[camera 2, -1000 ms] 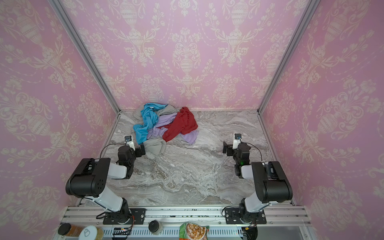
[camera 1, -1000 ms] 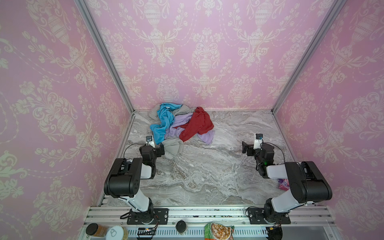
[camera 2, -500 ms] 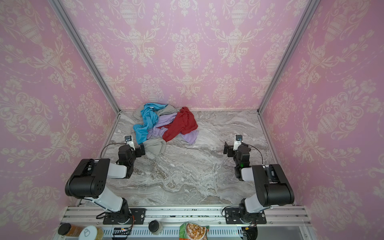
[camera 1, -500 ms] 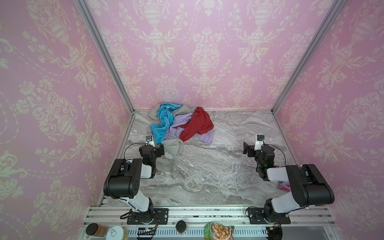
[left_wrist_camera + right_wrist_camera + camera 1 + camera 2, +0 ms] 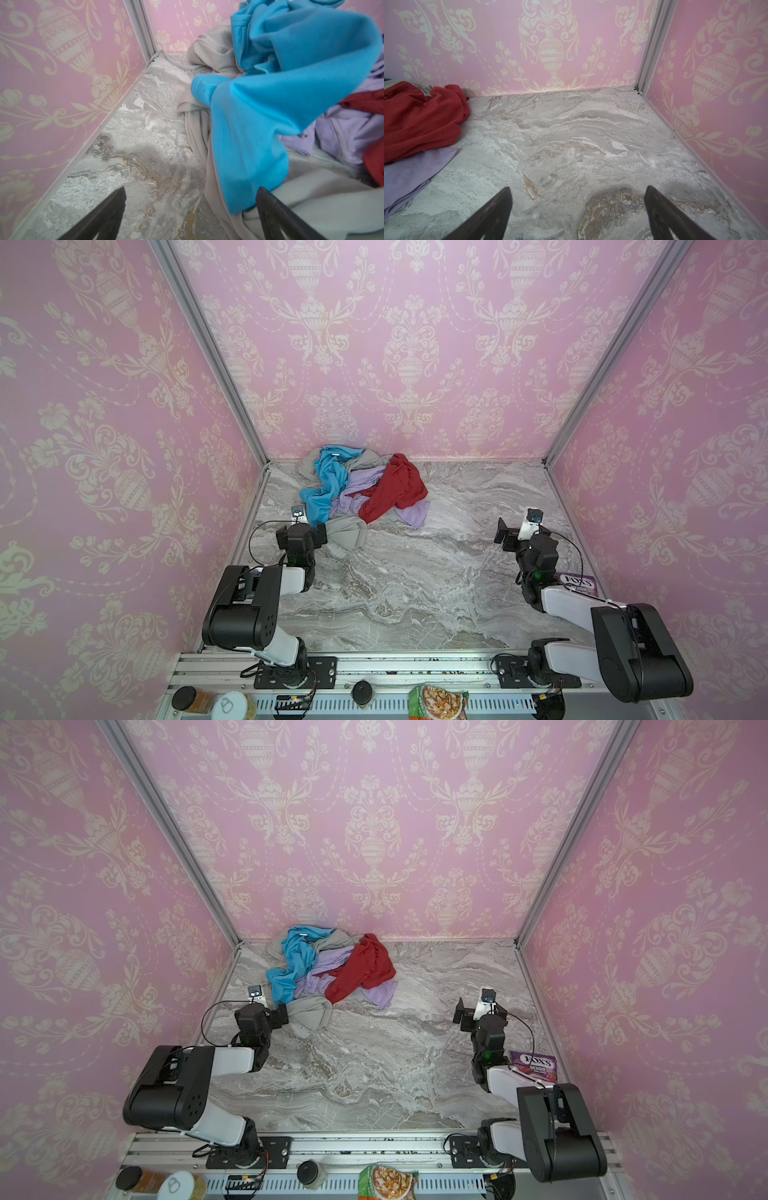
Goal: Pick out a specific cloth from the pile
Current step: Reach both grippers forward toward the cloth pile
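Observation:
The pile (image 5: 361, 489) lies at the back left of the marble table, by the corner of the walls. The cloth (image 5: 359, 493), pale lavender, sits in its middle, partly under a dark red cloth (image 5: 395, 485) and beside a turquoise one (image 5: 328, 485); one lavender corner (image 5: 380, 992) pokes out on the table. A grey garment (image 5: 347, 531) forms the near edge. My left gripper (image 5: 301, 531) is open at that edge; in the left wrist view one fingertip (image 5: 264, 195) hovers in front of grey fabric (image 5: 324, 199) below the turquoise cloth (image 5: 270, 104). My right gripper (image 5: 519, 531) is open over bare marble, empty (image 5: 577, 188).
Pink patterned walls close in the table (image 5: 415, 572) on three sides. A purple sweets packet (image 5: 577, 583) lies by the right wall under the right arm. Jars (image 5: 195, 699) and a snack bag (image 5: 436, 701) sit on the front rail.
The right gripper has drifted a little to the right and stays open. The left arm has shifted a little and the pile has not moved.

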Controlling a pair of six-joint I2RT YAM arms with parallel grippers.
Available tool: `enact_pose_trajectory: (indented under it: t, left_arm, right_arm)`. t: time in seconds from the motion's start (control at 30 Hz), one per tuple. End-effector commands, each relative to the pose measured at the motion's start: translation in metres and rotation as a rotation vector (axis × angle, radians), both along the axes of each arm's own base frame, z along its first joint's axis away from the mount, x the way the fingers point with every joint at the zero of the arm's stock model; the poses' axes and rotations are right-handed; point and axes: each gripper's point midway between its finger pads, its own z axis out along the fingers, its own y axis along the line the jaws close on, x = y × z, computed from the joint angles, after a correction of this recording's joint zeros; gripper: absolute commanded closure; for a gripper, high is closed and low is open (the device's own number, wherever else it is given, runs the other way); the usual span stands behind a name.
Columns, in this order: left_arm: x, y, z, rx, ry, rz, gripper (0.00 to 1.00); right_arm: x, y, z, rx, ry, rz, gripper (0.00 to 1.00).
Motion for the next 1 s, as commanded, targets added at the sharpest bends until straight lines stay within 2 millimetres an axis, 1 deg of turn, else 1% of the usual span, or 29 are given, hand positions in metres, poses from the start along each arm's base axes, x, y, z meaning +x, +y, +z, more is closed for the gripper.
enact_pose_trajectory:
  t: [0.0,0.17,0.3,0.37,0.43,0.5,0.57,0.6,0.63,0.67,0.73,0.87,0.93,0.97]
  left_arm:
    - [-0.006,0.012,0.026,-0.012,0.01,0.095,0.01]
    - [-0.008,0.006,0.065,-0.095,-0.049,0.085,0.01]
    - [-0.007,-0.012,0.091,-0.127,-0.094,0.007,0.01]
    - [-0.004,-0.027,0.101,-0.127,-0.102,-0.056,0.01]
    - [-0.001,-0.049,0.109,-0.134,-0.093,-0.15,0.01]
    - [0.001,-0.07,0.114,-0.143,-0.079,-0.236,0.01]
    - [0.001,-0.089,0.114,-0.16,-0.056,-0.309,0.01]
    - [0.001,-0.096,0.108,-0.174,-0.032,-0.339,0.01]
    - [0.0,-0.103,0.102,-0.189,-0.008,-0.364,0.01]
    - [0.004,-0.112,0.111,-0.2,-0.019,-0.396,0.01]
    - [0.005,-0.127,0.104,-0.214,0.019,-0.452,0.01]
    - [0.005,-0.147,0.093,-0.261,0.057,-0.519,0.01]
    - [0.006,-0.151,0.087,-0.27,0.075,-0.527,0.01]
    - [0.006,-0.152,0.085,-0.271,0.083,-0.527,0.01]
  right_arm:
    - [0.0,-0.003,0.014,0.014,-0.001,-0.039,0.0]
    - [-0.001,0.002,0.044,0.02,-0.031,-0.038,0.0]
    - [0.0,0.012,0.072,0.056,-0.058,-0.005,0.0]
    - [0.001,0.022,0.082,0.084,-0.061,0.035,0.0]
    - [0.006,0.039,0.092,0.111,-0.062,0.114,0.0]
    - [0.012,0.056,0.097,0.121,-0.039,0.175,0.0]
    - [0.02,0.072,0.1,0.13,-0.003,0.228,0.0]
    - [0.024,0.083,0.099,0.135,0.014,0.267,0.0]
    - [0.027,0.097,0.099,0.139,0.03,0.311,0.0]
    - [0.03,0.108,0.098,0.142,0.046,0.345,0.0]
    - [0.037,0.135,0.093,0.129,0.097,0.416,0.0]
    - [0.048,0.181,0.077,0.093,0.205,0.517,0.01]
    - [0.051,0.205,0.066,0.081,0.252,0.571,0.01]
    - [0.053,0.213,0.061,0.076,0.27,0.581,0.01]
